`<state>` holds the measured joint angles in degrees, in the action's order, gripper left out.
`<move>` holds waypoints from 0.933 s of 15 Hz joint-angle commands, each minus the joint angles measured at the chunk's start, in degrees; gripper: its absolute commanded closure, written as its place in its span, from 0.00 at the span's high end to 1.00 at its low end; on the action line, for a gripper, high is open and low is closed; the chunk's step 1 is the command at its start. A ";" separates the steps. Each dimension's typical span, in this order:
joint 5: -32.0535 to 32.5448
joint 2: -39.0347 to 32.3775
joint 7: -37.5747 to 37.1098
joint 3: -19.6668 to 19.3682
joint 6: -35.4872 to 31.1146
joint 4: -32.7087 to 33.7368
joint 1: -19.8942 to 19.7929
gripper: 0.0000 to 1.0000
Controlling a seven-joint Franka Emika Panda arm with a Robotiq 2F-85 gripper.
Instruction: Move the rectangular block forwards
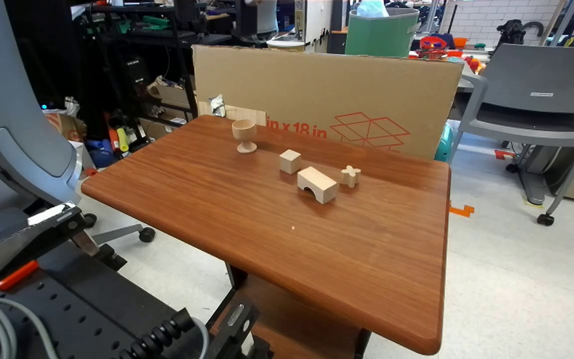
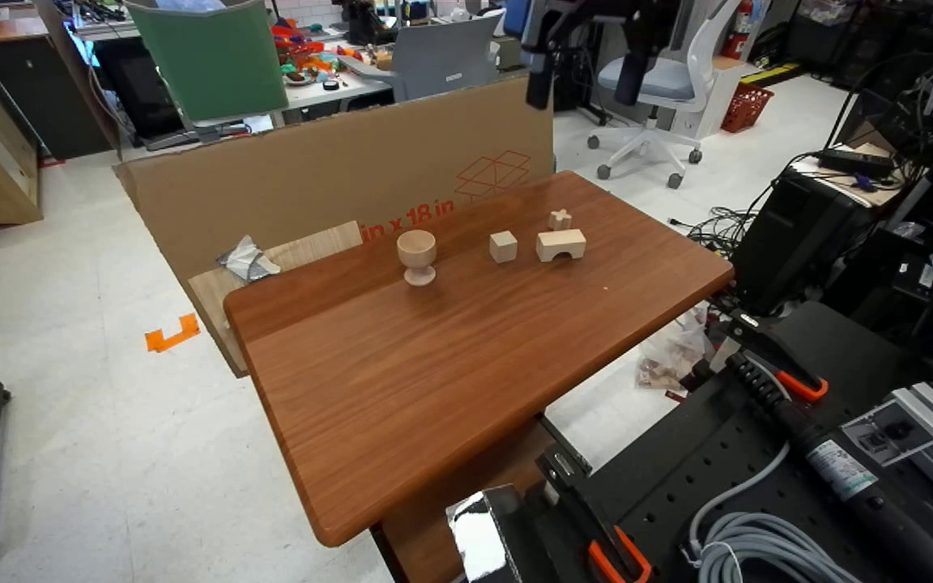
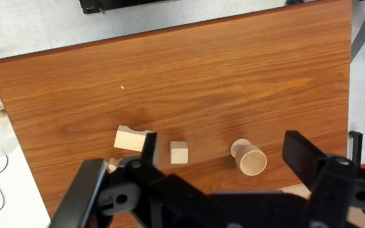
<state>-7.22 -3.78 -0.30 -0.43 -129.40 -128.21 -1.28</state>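
The rectangular block is a pale wooden oblong with an arch cut in its lower side. It stands on the brown table in both exterior views (image 1: 318, 184) (image 2: 561, 244). It also shows in the wrist view (image 3: 129, 140), where the left finger covers its right end. My gripper (image 2: 587, 87) is open and empty, high above the table at the top of an exterior view. In the wrist view the fingers of the gripper (image 3: 222, 136) are wide apart, with nothing held between them. The gripper is out of sight in an exterior view.
A wooden cube (image 1: 290, 161) and a small cross-shaped wooden piece (image 1: 351, 176) stand close to the block. A wooden goblet (image 1: 244, 135) stands farther along the table (image 1: 366, 259). A cardboard sheet (image 1: 292, 80) rises along one long table edge.
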 commanded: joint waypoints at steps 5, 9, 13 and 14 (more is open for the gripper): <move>-0.73 -18.00 -3.86 -1.04 0.67 14.17 -0.41 1.00; -0.74 -22.25 -5.91 -2.39 0.71 16.77 -0.93 1.00; -0.76 -26.09 -7.54 -3.37 1.57 19.89 -1.47 1.00; -0.60 -26.88 -8.22 -3.65 1.30 20.47 -1.51 1.00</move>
<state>-8.19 -27.57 -6.39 -3.69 -129.52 -111.50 -2.21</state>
